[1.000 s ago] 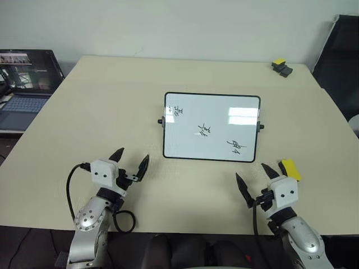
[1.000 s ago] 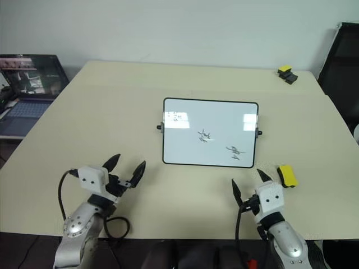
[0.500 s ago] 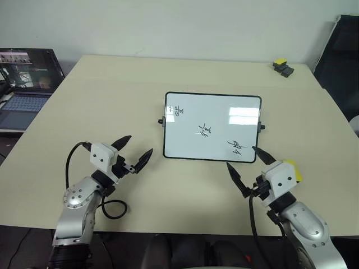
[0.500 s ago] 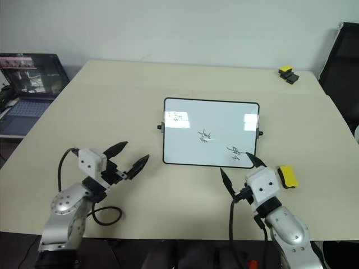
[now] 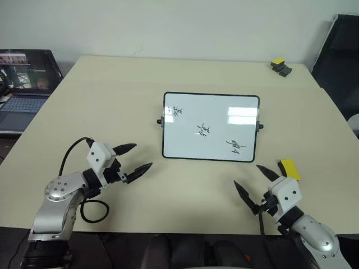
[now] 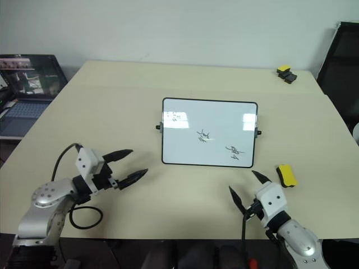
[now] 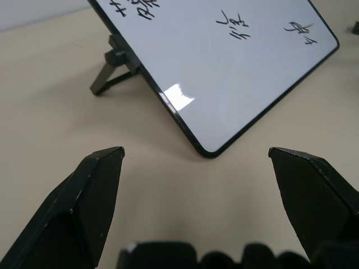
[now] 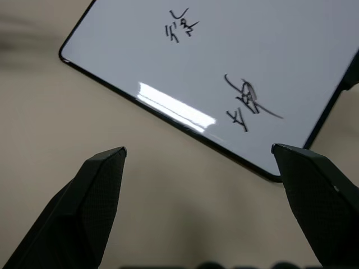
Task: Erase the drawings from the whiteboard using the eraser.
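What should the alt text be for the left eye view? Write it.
A whiteboard bearing three black drawings stands on a beige table. The yellow eraser lies by the open right gripper; the left gripper is open too.

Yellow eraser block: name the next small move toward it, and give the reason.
Probably swing the right gripper toward its own right side, over the yellow eraser block. Its fingers are open and empty, the eraser lies untouched on the beige table just beside it, and three black marker drawings remain on the black-framed whiteboard.
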You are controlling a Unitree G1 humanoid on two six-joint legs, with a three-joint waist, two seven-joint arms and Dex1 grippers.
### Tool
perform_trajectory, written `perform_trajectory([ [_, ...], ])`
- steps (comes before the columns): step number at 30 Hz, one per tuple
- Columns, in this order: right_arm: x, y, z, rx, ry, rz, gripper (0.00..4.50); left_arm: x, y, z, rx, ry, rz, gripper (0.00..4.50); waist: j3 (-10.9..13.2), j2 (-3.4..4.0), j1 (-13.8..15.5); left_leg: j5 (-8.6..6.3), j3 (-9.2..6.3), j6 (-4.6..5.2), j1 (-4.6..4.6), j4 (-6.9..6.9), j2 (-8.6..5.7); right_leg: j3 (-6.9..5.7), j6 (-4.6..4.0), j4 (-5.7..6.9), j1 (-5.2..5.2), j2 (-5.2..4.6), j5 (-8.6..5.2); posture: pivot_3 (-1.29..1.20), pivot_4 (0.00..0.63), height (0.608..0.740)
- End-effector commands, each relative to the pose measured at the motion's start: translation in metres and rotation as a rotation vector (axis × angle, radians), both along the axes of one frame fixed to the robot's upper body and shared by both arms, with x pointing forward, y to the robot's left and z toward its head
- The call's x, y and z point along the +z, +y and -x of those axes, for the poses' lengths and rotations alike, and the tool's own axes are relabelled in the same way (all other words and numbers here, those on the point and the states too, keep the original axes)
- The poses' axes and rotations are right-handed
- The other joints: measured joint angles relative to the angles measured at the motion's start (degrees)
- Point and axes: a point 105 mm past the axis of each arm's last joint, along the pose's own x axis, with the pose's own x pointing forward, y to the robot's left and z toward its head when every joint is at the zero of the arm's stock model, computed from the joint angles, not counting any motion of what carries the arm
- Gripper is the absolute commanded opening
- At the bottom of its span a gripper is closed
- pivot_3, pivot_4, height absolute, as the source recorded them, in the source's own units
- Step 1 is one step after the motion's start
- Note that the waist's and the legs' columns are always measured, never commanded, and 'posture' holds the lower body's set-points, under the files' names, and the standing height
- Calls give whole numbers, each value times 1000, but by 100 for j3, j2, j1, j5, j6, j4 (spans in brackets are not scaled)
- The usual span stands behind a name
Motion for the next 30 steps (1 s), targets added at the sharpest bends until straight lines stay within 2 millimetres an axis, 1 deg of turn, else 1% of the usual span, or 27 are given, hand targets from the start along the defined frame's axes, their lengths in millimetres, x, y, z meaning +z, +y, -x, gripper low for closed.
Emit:
perform_trajectory([
  [1,8,6,-2,13,4,-50,4482,12,-11,5,-67,-20,-13,4500,1,2,3,0,0,0,0,0,-1,0,0,0,0,0,0,0,150,740],
  [3,13,4,-4,10,5,-57,4482,15,-15,7,-87,-1,-13,4500,1,1,5,0,-1,0,0,0,-1,-1,0,0,0,-1,0,0,150,740],
  [6,21,3,-5,24,4,-59,4482,12,-21,11,-122,49,-71,4500,1,2,5,0,-3,0,0,0,0,-1,0,0,0,-1,0,0,150,740],
  [7,22,3,-4,31,12,-62,4482,14,-24,12,-142,56,-71,4500,2,3,6,0,-3,0,0,0,0,0,0,1,0,-1,0,0,150,740],
  [11,15,-20,8,18,63,-85,4482,31,-39,15,-230,45,-35,4500,2,0,46,0,-1,1,-4,0,-3,-4,0,-1,2,0,0,0,150,740],
  [14,18,-32,9,-21,50,-103,4482,42,-43,17,-278,44,-23,4500,3,2,38,0,1,1,-4,0,-3,-3,0,-3,2,0,0,0,150,740],
  [16,21,-40,6,-53,32,-109,4482,47,-44,16,-294,40,-25,4500,3,2,12,0,1,1,-2,1,-3,-3,0,2,1,0,0,0,150,740],
  [19,34,-61,-6,-179,-46,-136,4482,59,-50,13,-322,18,-12,4500,2,3,-10,0,0,1,2,2,-3,0,0,4,2,2,0,0,150,740],
  [21,37,-69,-10,-235,-64,-142,4482,62,-53,12,-326,11,-15,4500,3,4,-9,1,0,1,2,2,-5,-1,0,5,3,3,0,0,150,740],
  [25,39,-80,-17,-331,3,-200,4482,73,-64,19,-399,-10,-30,4500,4,3,5,0,2,0,-5,1,-4,0,0,-1,1,3,0,0,150,740],
  [27,28,-96,-22,-434,99,-132,4482,74,-66,22,-427,14,-39,4500,4,3,0,1,3,0,-6,1,-5,6,0,0,-1,2,0,0,150,740],
  [28,27,-102,-24,-475,122,-143,4482,74,-66,23,-436,22,-48,4500,5,7,0,1,4,0,-6,2,-4,6,0,0,-1,3,0,0,150,740],
  [30,35,-111,-31,-496,113,-139,4482,72,-67,24,-457,22,-76,4500,7,12,0,1,4,1,-3,2,-5,7,0,1,-1,2,0,0,150,740],
])
